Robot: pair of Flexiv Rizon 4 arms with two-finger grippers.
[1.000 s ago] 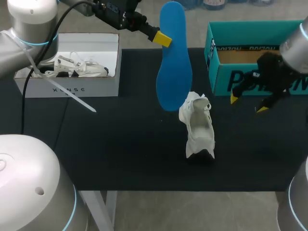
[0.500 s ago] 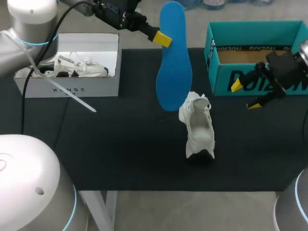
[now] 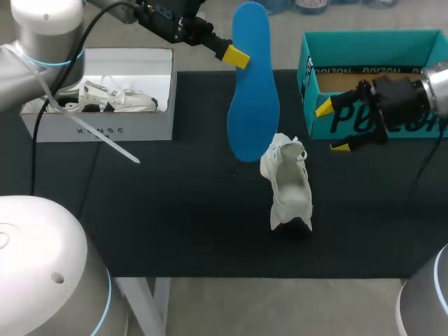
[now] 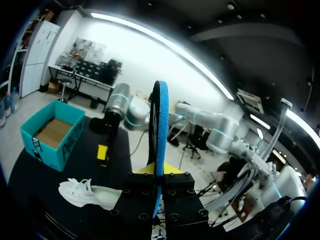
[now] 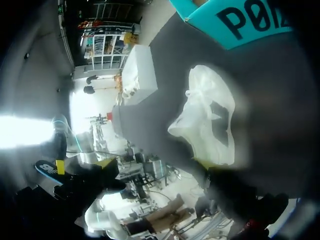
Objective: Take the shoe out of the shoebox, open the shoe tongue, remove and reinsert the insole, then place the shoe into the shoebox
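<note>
One white shoe [image 3: 288,183], on the black table [image 3: 175,210]. Blue insole [image 3: 252,91]: held high above the table, pinched by the left gripper [image 3: 238,57]. Right gripper [image 3: 332,127]: right of the shoe, fingers spread (nothing held). Teal shoebox [image 3: 371,47]: beyond the shoe.

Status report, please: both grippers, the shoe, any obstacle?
Left gripper shut on blue insole, held above table. Right gripper open, near teal shoebox. White shoe on table, nothing blocking it.
</note>
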